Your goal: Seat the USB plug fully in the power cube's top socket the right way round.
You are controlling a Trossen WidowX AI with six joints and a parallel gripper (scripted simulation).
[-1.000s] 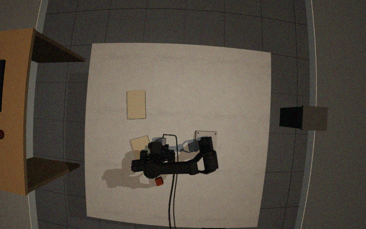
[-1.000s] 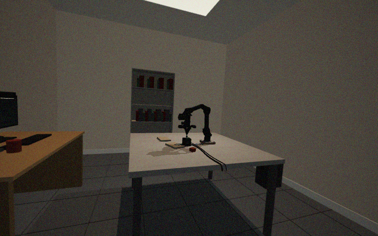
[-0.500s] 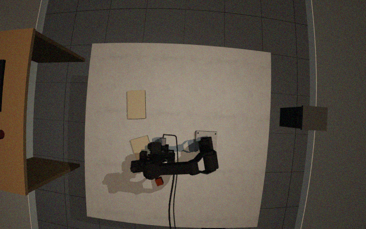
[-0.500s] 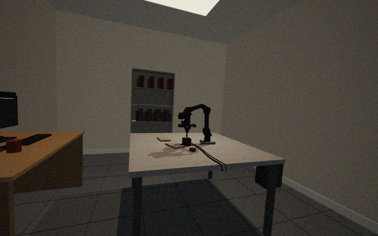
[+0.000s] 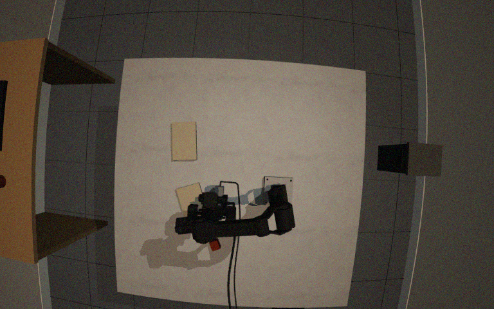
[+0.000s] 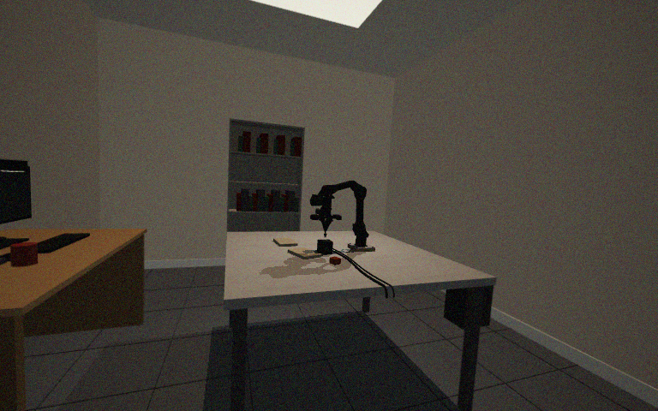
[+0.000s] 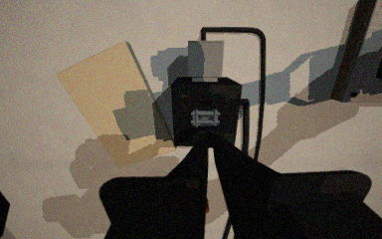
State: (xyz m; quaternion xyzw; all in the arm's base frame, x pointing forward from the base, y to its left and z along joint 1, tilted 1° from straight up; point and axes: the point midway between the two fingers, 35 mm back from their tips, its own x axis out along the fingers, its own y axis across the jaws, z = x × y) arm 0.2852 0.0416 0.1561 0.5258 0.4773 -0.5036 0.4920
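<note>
Two dark fingers pinch shut on the USB plug, held above the black power cube (image 7: pixel 206 111) on the counter (image 5: pixel 291 109), whose grey socket (image 7: pixel 205 118) faces up. A tan card (image 7: pixel 106 95) lies beside the cube.

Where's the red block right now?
In the top view the red block lies on the table just under the arm's forearm, beside the cables, nearer the front edge than the power cube.
</note>
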